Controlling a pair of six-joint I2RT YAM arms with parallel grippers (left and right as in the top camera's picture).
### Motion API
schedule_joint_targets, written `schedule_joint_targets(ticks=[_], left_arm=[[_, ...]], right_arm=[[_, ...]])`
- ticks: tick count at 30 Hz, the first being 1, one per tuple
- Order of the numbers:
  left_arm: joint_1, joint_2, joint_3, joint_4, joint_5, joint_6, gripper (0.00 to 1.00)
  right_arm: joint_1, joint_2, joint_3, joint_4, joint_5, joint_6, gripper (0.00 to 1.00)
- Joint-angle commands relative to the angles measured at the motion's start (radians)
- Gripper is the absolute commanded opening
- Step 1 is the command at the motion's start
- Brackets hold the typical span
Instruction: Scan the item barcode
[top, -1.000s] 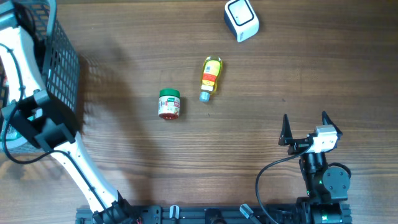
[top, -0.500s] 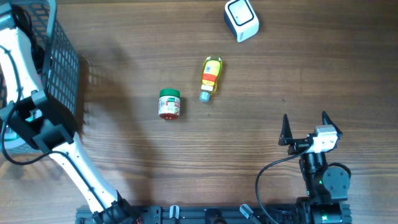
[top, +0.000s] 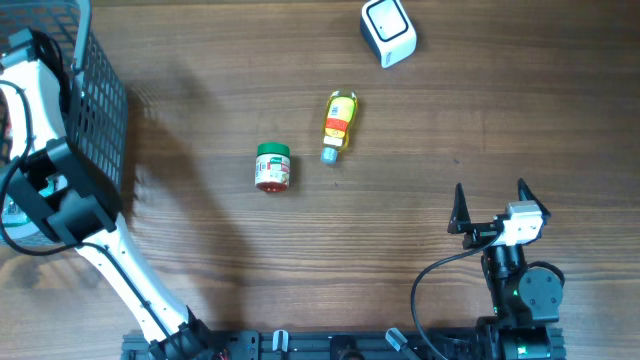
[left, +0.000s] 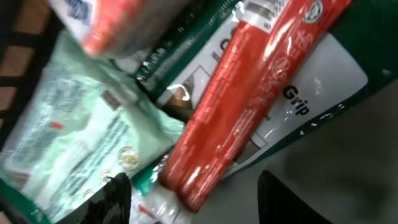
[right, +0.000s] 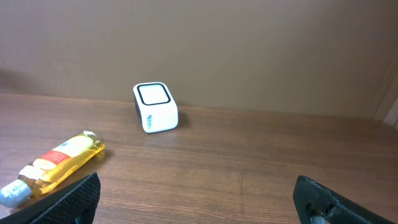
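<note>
In the black wire basket (top: 100, 100), the glossy red plastic tube (left: 249, 106) lies slantwise just under the left claw (left: 193, 186), jaws apart astride its lower end; the wide-open right claw (top: 490, 190) sits well outside.

- This looks like a mock shop checkout built in a robotics lab rather than a real store.
- A small white barcode scanner (top: 388, 32) with a dark window stands on my wood-grain table (top: 450, 120), as it would at a till.
- A black wire basket (top: 95, 90) on my left holds packaged goods. My left wrist view shows a red tube (left: 249, 106) lying over a pale green pouch (left: 81, 143) and other printed packs.
- A small yellow bottle (top: 339, 124) and a green-lidded jar (top: 272, 167) sit loose on the table, both with retail labels.
- The lab side shows in the plain brown wall (right: 249, 50) behind the table.
- My right arm's base (top: 520, 300) sits at the table's near edge, with a black cable looping from it.
</note>
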Motion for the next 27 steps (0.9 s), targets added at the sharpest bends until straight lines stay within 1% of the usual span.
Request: schedule_joint_targets(ticks=[1, 3, 8, 11, 13, 15, 22, 27], left_arm=[[0.020, 0.001, -0.050, 0.027, 0.050, 0.011, 0.51], [0.024, 0.002, -0.070, 0.039, 0.057, 0.011, 0.49], [0.026, 0.002, -0.106, 0.061, 0.059, 0.010, 0.37], [0.026, 0.002, -0.106, 0.064, 0.059, 0.010, 0.25], [0.026, 0.002, -0.106, 0.063, 0.059, 0.010, 0.13], [0.026, 0.000, -0.106, 0.063, 0.059, 0.010, 0.04], [0.021, -0.019, -0.106, 0.051, 0.059, 0.002, 0.04], [0.002, -0.117, -0.106, 0.056, 0.058, -0.002, 0.04]], right_arm=[[-0.003, -0.004, -0.001, 0.006, 0.019, -0.018, 1.00], [-0.003, -0.004, -0.001, 0.006, 0.019, -0.018, 1.00], [-0.003, -0.004, -0.001, 0.006, 0.019, -0.018, 1.00], [-0.003, -0.004, -0.001, 0.006, 0.019, -0.017, 1.00], [-0.003, -0.004, -0.001, 0.006, 0.019, -0.018, 1.00], [-0.003, -0.004, -0.001, 0.006, 0.019, -0.018, 1.00], [-0.003, -0.004, -0.001, 0.006, 0.019, -0.018, 1.00], [-0.003, -0.004, -0.001, 0.006, 0.019, -0.018, 1.00]])
